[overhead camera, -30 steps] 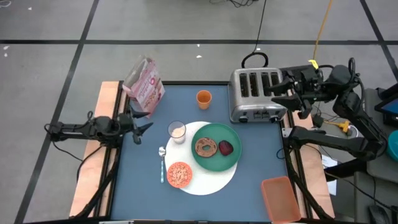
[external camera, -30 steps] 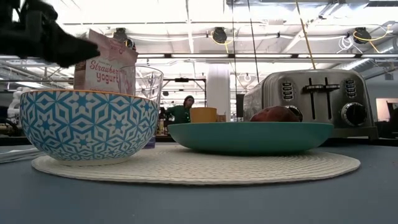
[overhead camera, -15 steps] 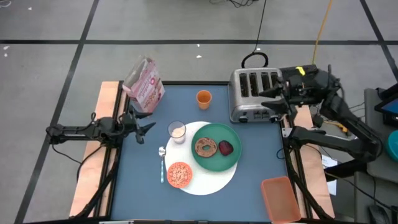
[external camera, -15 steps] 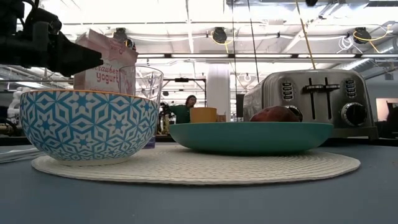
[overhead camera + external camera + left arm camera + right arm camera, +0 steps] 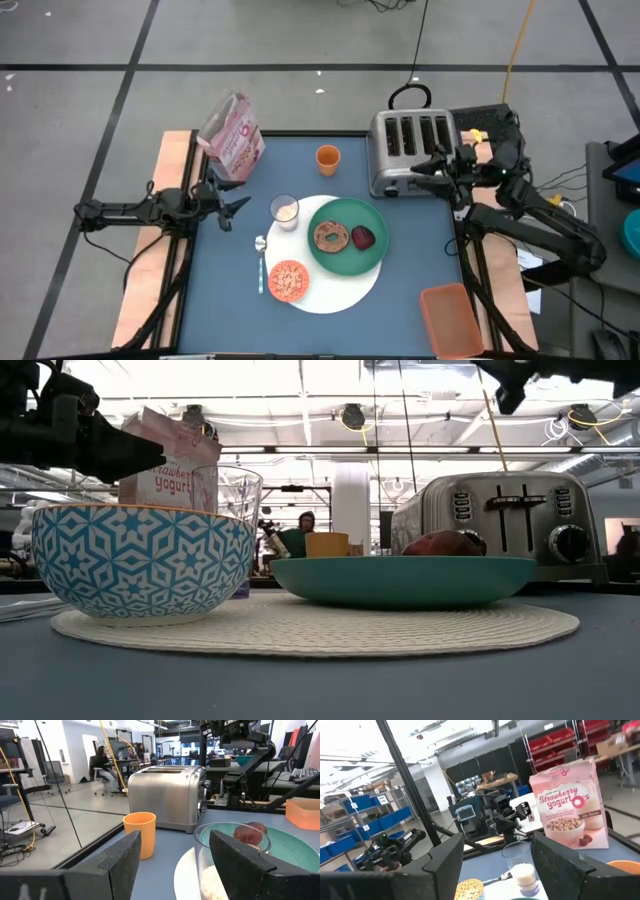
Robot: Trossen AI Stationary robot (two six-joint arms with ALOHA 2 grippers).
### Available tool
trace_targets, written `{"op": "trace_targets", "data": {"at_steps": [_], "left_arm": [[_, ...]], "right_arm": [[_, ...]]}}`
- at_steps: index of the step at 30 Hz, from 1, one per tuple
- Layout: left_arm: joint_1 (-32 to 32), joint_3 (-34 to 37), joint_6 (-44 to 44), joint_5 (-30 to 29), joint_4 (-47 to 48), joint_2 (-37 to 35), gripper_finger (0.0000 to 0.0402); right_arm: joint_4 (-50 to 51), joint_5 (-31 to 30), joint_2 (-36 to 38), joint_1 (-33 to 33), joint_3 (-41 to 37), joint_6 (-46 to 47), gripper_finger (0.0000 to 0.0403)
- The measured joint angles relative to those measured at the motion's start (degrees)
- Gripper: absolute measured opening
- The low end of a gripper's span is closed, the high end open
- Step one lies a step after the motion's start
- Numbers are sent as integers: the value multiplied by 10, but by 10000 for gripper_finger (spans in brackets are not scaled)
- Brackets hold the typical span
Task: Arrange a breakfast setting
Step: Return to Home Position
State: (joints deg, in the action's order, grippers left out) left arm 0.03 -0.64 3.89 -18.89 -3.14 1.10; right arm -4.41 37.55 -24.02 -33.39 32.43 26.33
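The round white mat (image 5: 335, 290) lies on the blue table. On it sit the green plate (image 5: 372, 258) with the bagel (image 5: 330, 237) and dark red food (image 5: 362, 237), the small orange cereal bowl (image 5: 288, 281) and the milk glass (image 5: 286, 211). The silver spoon (image 5: 261, 258) lies at the mat's left rim. The orange cup (image 5: 327, 158) stands farther back. My left gripper (image 5: 232, 207) is open and empty at the table's left edge, left of the glass. My right gripper (image 5: 424, 172) is open and empty at the right edge, over the toaster's near right corner.
The silver four-slot toaster (image 5: 410, 152) stands at the far right. The pink cereal box (image 5: 232, 135) stands at the far left corner. An orange container (image 5: 452, 320) sits at the near right corner. A person (image 5: 297, 532) shows far behind the table.
My right gripper has drawn toward the table's near edge and down, from beside the toaster's far right side to its near right corner. My left gripper has sunk slightly. Both stay open; nothing on the table has moved.
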Motion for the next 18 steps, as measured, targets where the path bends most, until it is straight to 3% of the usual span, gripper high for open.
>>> {"op": "trace_targets", "data": {"at_steps": [3,9,18], "left_arm": [[0,0,0,0,0,0,241],[0,0,-1,0,0,0,241],[0,0,-1,0,1,0,241]], "right_arm": [[-35,-9,23,0,-41,-3,222],[-76,-92,62,0,-127,-29,222],[-232,-90,120,19,-264,7,222]]}}
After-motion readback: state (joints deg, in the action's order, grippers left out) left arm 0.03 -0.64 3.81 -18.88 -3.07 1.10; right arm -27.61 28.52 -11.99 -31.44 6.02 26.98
